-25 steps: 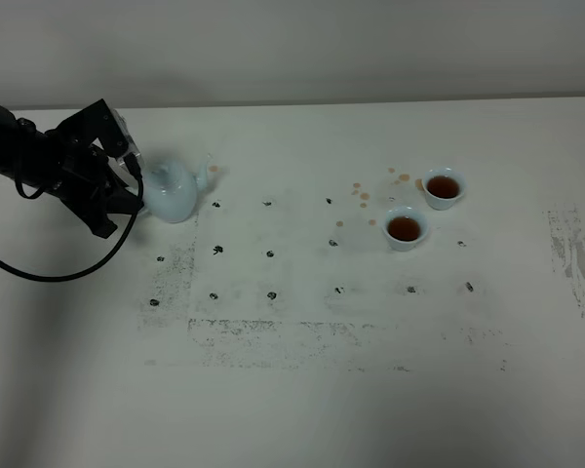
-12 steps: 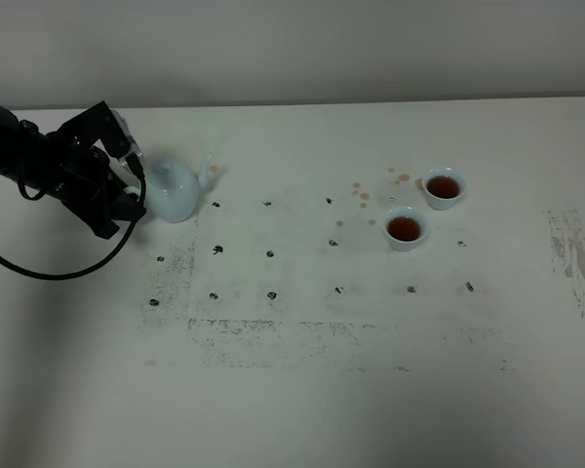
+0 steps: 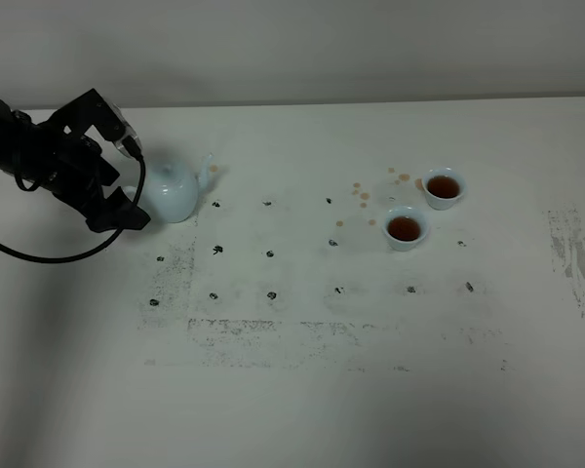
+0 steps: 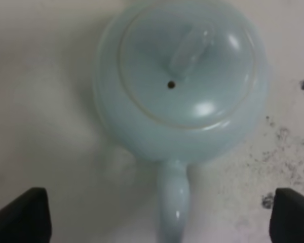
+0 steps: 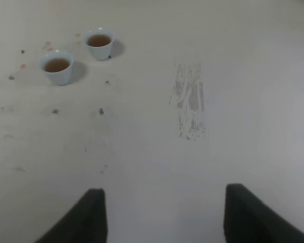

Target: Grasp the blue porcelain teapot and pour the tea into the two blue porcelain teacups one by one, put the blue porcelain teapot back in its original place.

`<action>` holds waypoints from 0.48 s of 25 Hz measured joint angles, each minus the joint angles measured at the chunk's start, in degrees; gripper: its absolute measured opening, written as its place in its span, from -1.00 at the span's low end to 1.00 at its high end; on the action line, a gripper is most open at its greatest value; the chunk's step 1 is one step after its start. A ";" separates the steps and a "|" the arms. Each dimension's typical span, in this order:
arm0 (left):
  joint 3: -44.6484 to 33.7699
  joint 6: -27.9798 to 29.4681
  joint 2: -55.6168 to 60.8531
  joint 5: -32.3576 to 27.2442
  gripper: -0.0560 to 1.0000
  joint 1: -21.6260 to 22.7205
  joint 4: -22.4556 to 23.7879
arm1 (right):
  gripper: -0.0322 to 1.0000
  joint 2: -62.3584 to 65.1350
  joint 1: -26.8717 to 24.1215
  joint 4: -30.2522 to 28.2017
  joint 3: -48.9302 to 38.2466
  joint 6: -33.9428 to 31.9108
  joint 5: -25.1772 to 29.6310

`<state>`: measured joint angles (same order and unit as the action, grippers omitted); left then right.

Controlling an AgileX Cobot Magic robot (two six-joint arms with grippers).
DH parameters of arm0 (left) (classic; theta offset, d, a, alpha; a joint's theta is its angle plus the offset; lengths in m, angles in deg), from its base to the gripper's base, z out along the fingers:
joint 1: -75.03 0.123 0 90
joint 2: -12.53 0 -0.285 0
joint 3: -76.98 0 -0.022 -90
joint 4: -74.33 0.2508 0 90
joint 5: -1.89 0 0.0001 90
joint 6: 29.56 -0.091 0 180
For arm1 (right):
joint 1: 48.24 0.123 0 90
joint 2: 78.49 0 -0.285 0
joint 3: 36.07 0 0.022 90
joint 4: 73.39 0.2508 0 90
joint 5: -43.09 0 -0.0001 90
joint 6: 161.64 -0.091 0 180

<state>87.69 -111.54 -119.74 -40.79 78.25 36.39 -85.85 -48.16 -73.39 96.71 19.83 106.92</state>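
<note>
The blue porcelain teapot (image 3: 173,190) stands upright on the table at the far left, lid on, spout pointing right. In the left wrist view the teapot (image 4: 182,86) fills the frame with its handle (image 4: 172,202) pointing toward the camera. My left gripper (image 3: 135,185) is open, one finger on each side of the handle and not touching it; the left gripper (image 4: 157,220) shows only its dark fingertips (image 4: 20,217). Both blue porcelain teacups (image 3: 405,227) (image 3: 443,186) hold brown tea at centre right. My right gripper (image 5: 164,215) is open over bare table, far from the teacups (image 5: 57,66) (image 5: 100,43).
Small brown tea drops (image 3: 363,195) dot the table left of the cups. Black smudge marks (image 3: 270,293) form a grid across the middle. A grey scuffed patch (image 3: 575,255) lies near the right edge. A black cable (image 3: 39,255) loops below the left arm.
The left gripper's fingers have spread apart and let go of the teapot handle. The teapot stays standing in the same spot. Cups are unchanged.
</note>
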 joint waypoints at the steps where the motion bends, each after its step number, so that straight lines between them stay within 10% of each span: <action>1: 0.00 2.28 1.09 -0.31 -0.74 0.00 0.26 | 0.00 0.00 0.00 0.00 0.00 0.00 0.00; 12: 1.02 33.20 15.60 -0.24 -0.75 0.00 16.67 | 0.00 0.00 0.00 0.00 0.00 0.00 0.00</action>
<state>88.71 -78.33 -104.15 -41.03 78.25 53.05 -85.85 -48.16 -73.39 96.71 19.83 106.92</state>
